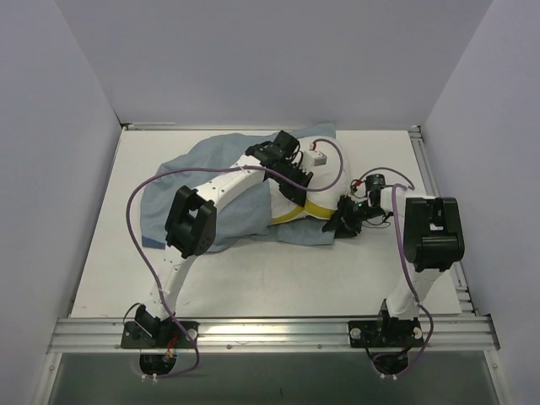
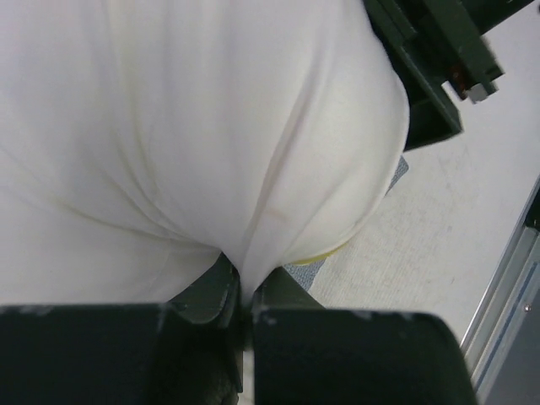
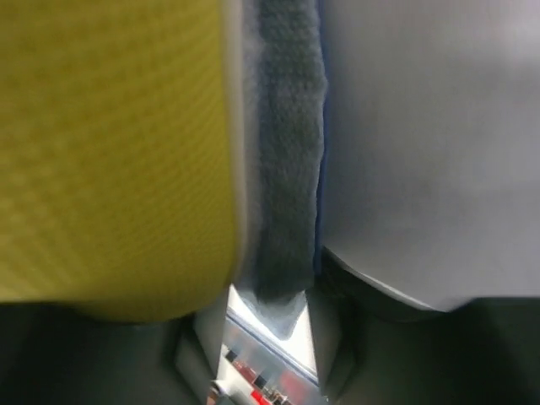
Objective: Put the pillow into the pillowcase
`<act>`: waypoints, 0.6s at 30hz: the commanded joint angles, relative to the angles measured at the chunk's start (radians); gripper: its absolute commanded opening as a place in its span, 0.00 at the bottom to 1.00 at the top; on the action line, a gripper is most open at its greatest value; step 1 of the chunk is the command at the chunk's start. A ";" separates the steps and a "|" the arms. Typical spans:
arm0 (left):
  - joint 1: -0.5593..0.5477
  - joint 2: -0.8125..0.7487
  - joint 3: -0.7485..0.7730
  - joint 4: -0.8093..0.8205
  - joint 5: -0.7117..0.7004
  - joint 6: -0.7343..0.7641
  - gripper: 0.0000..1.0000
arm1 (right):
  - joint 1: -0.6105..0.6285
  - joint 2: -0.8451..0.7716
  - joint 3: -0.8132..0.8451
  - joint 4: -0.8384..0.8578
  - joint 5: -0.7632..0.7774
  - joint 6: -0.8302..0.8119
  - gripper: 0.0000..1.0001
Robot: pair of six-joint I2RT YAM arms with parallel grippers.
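Note:
The white pillow point(image 1: 314, 196), with a yellow band point(image 1: 305, 209) along its near edge, lies at the table's middle, partly inside the pale grey-blue pillowcase point(image 1: 221, 181). My left gripper point(image 1: 297, 179) reaches over the pillowcase and is shut on a pinch of the pillow's white cloth point(image 2: 211, 135); its fingertips point(image 2: 221, 291) press the fold between them. My right gripper point(image 1: 344, 218) sits at the pillow's right end, closing on the pillowcase's grey-blue edge point(image 3: 283, 186), with the yellow band point(image 3: 110, 152) to its left. The pillowcase's navy face is mostly hidden.
The white table point(image 1: 278, 278) is walled by pale panels left, right and behind. A metal rail point(image 1: 270, 331) runs along the near edge, and another along the right side point(image 1: 439, 202). My right gripper's black body point(image 2: 430, 76) shows in the left wrist view.

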 commanded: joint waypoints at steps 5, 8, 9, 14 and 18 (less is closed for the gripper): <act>-0.033 -0.060 -0.050 0.146 0.022 0.000 0.00 | -0.031 0.003 -0.010 0.231 0.027 0.050 0.00; -0.041 -0.083 -0.097 0.120 -0.090 0.136 0.00 | -0.145 -0.081 -0.052 0.179 0.003 -0.022 0.00; -0.045 -0.084 -0.113 0.088 -0.170 0.182 0.00 | -0.172 -0.131 -0.066 0.167 -0.008 -0.036 0.00; -0.047 -0.142 -0.332 0.050 -0.328 0.385 0.00 | -0.317 -0.172 -0.074 0.055 -0.060 -0.138 0.00; -0.025 -0.218 -0.479 0.003 -0.451 0.485 0.00 | -0.398 -0.161 -0.076 -0.012 -0.054 -0.223 0.00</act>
